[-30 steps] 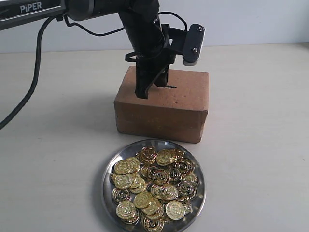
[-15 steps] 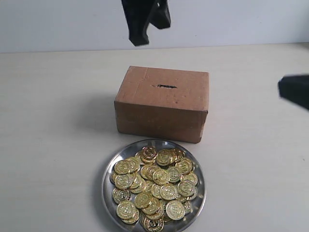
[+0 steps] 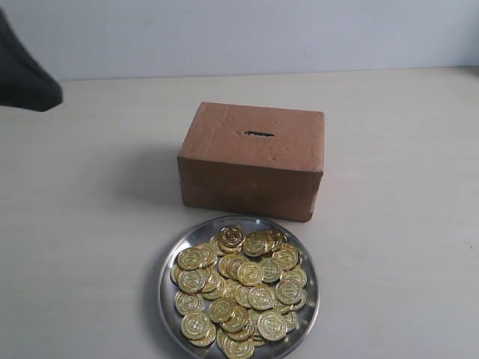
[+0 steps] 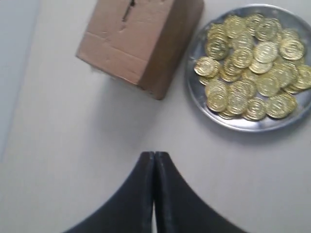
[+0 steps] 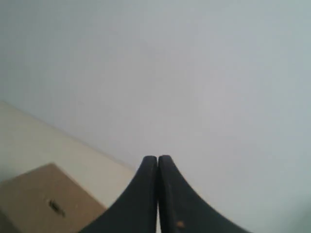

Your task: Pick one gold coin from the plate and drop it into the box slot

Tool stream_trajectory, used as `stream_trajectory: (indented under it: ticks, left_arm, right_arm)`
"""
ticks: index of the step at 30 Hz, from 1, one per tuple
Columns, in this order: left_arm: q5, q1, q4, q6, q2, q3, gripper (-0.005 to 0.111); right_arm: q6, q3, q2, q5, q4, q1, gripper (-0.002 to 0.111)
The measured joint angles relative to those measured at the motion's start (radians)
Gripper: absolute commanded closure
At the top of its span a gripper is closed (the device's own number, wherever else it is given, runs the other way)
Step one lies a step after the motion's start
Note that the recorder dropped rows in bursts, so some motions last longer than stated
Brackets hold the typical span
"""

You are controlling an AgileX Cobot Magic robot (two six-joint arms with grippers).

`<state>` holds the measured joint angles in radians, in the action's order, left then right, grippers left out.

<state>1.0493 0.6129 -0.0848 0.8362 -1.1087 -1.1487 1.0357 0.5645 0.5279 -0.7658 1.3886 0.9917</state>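
The silver plate [image 3: 166,301] lies near the table's front edge, heaped with gold coins [image 3: 241,288]. Behind it stands the brown cardboard box [image 3: 251,176], its dark slot [image 3: 259,134] on the top face. In the left wrist view the box [image 4: 121,41], the plate [image 4: 204,104] and the coins [image 4: 252,65] lie well ahead of my left gripper [image 4: 154,154], which is shut with nothing between its fingers. My right gripper [image 5: 157,158] is shut and empty too, raised toward the wall, with the box [image 5: 34,201] and slot [image 5: 57,208] below it. My dark blurred left gripper [image 3: 22,78] shows at the far left in the exterior view.
The beige table [image 3: 397,224] spreads around the box and plate. A pale wall [image 3: 299,34] runs along its back edge.
The left gripper rose from the slot, moved left, and now shows at far left in the exterior view. The dark shape at the right edge has gone.
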Motion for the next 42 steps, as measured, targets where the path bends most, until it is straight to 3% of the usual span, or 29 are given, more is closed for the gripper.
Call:
stream_trajectory:
  ticks: [2, 5, 12, 19, 27, 34, 42]
  left_arm:
    - [-0.181, -0.038, 0.007, -0.006, 0.200, 0.208, 0.107]
    - [-0.245, -0.056, 0.018, -0.004, 0.324, 0.362, 0.107]
    - [-0.453, -0.070, -0.001, -0.402, 0.444, 0.654, 0.107]
    - [-0.732, -0.070, -0.107, -0.593, 0.544, 0.875, 0.107]
    - [-0.953, -0.070, -0.273, -0.627, 0.677, 1.054, 0.107]
    - [-1.093, -0.070, -0.354, -0.635, 0.728, 1.144, 0.107]
    - [-1.107, -0.070, -0.362, -0.646, 0.732, 1.145, 0.107]
  right_arm:
    - [0.110, 0.056, 0.000, 0.010, 0.186, 0.000, 0.108]
    - [0.164, 0.161, 0.036, 0.041, 0.302, 0.000, 0.108]
    - [0.060, 0.207, 0.295, 0.142, -0.043, 0.000, 0.108]
    - [0.252, 0.084, 0.421, 0.226, -0.011, 0.000, 0.108]
    - [0.747, -0.161, 0.296, 0.209, 0.305, 0.000, 0.108]
    - [0.901, -0.304, 0.164, 0.247, 0.334, 0.000, 0.108]
    - [0.968, -0.384, 0.053, 0.247, 0.346, 0.000, 0.108]
